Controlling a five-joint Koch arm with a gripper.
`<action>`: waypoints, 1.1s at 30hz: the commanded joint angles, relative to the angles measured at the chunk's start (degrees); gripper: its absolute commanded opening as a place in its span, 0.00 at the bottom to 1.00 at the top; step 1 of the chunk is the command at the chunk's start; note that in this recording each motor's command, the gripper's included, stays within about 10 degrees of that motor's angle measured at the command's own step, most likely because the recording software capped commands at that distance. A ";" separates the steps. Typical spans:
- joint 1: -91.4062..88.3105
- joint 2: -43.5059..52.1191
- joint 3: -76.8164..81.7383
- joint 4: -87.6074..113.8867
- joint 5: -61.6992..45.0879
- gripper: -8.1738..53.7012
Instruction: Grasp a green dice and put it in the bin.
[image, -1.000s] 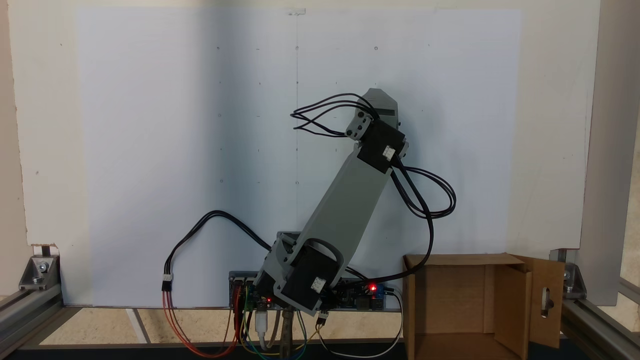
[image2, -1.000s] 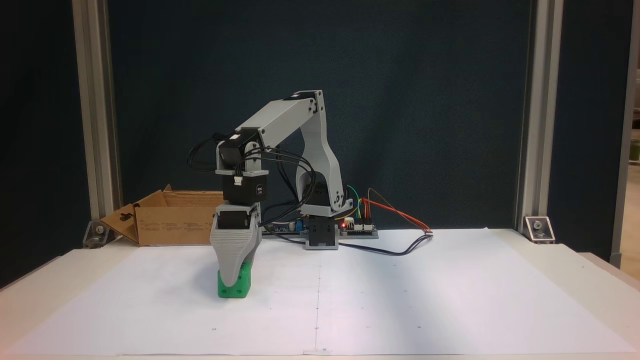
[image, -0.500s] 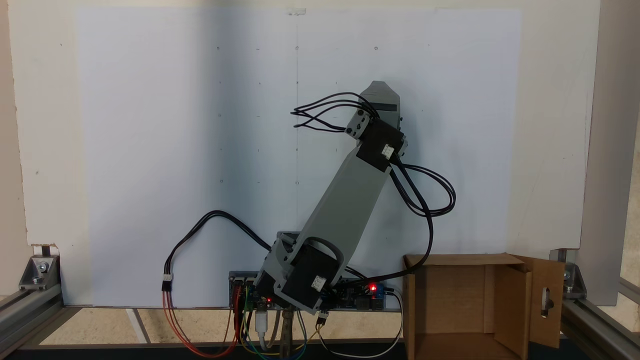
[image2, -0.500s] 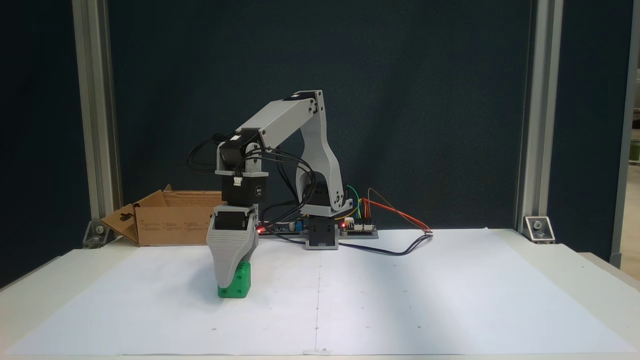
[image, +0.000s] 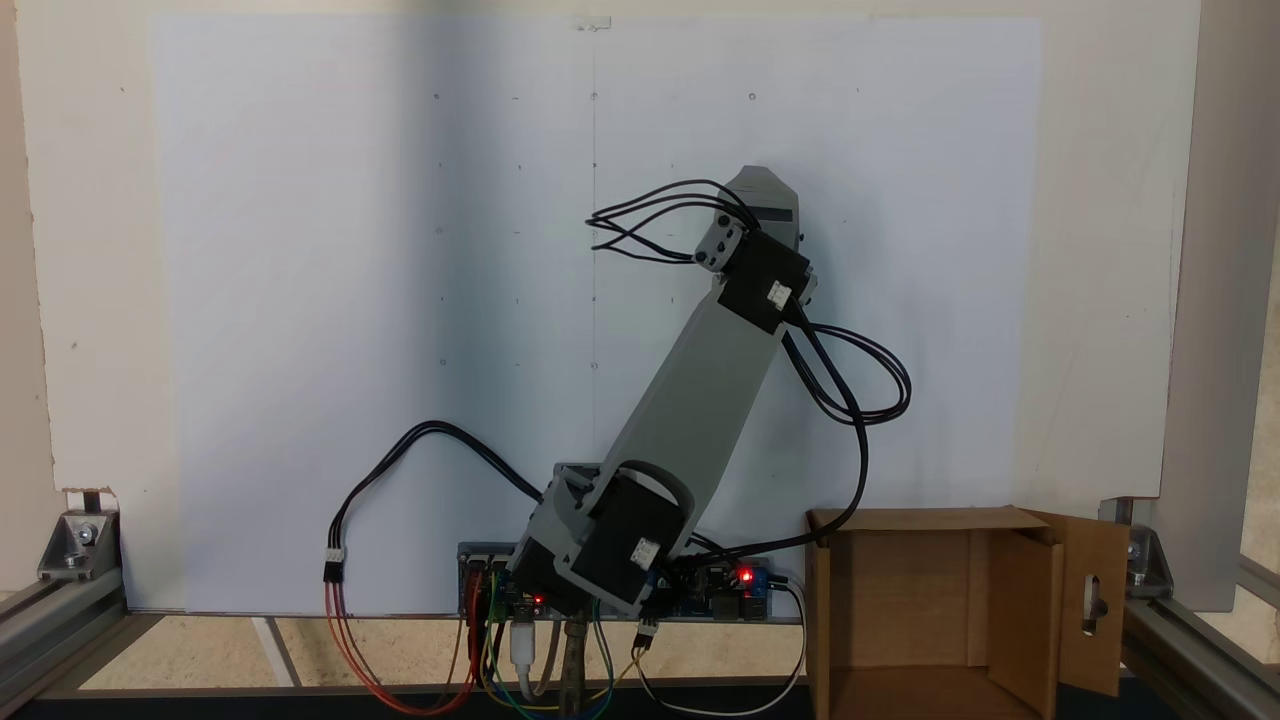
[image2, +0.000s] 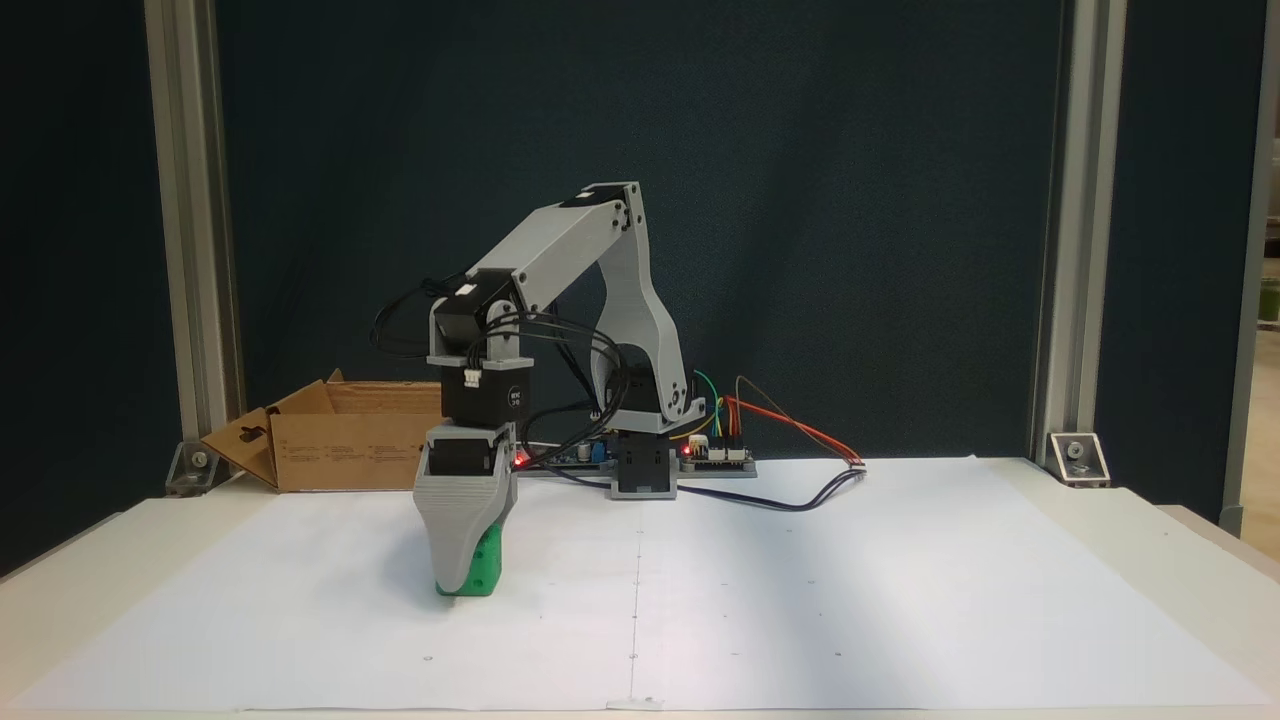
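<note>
The grasp looked under way but unfinished: the pincer stood point-down on the white paper sheet, its broad grey jaw covering most of the green dice, which sat directly behind and just to the right of the tip in a fixed view, apparently resting on the sheet. With only one jaw face visible, whether the pincer was open or clamped on the dice could not be told. Lifting, carrying and dropping remained. The bin, a brown cardboard box with open flaps, stood behind and left of the pincer, well apart. The dice was a small bright green cube with rounded edges.
</note>
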 joint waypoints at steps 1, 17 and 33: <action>0.09 0.00 -0.97 -0.97 3.16 0.81; 1.23 -0.09 -0.62 -1.05 3.16 0.32; 5.89 16.61 -38.65 38.92 11.95 0.32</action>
